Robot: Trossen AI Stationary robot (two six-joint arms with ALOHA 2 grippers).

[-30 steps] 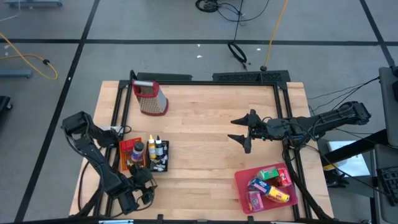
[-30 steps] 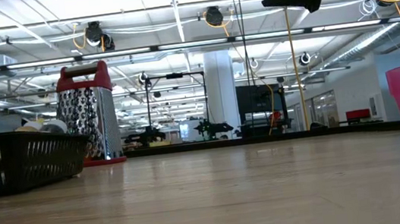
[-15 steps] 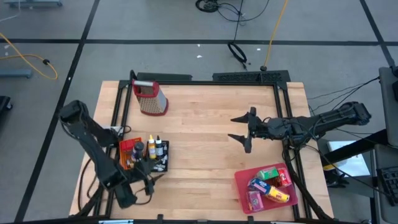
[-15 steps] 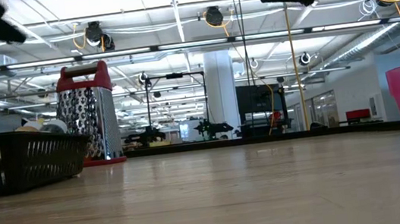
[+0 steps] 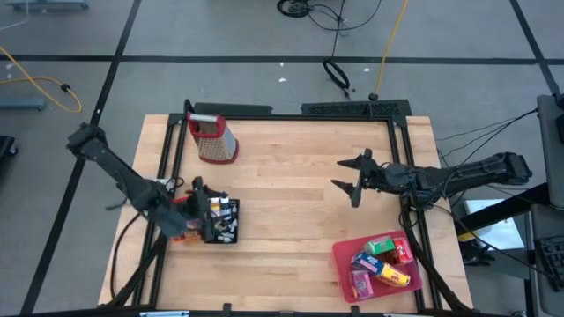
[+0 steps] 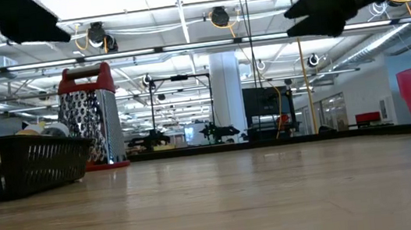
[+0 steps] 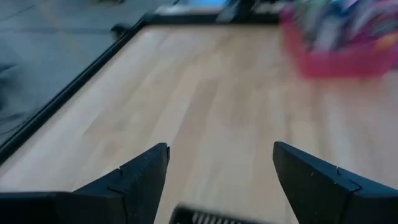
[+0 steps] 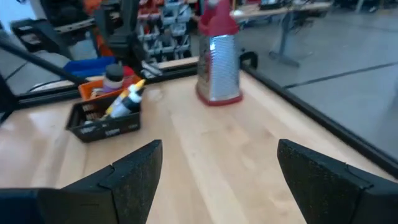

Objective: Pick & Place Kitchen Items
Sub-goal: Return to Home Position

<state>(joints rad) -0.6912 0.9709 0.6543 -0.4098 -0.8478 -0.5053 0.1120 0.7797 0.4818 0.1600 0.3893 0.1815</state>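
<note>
Pale, straight-grained wooden table [image 5: 291,185], black frame round it. Tall metal grater [image 5: 216,141]: red top, silvery body speckled with holes. Black lattice-walled bin [image 6: 23,165], small orange bin [image 8: 92,91]. In the pink plastic bin [image 5: 340,257]: green carton [image 5: 381,246], blue carton [image 5: 366,261], red carton [image 5: 404,253], yellow-orange packet [image 5: 394,276].

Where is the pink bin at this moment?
In the high view the pink bin sits in the lower right corner of the table, below the right gripper, across from the black bin on the left.
</note>
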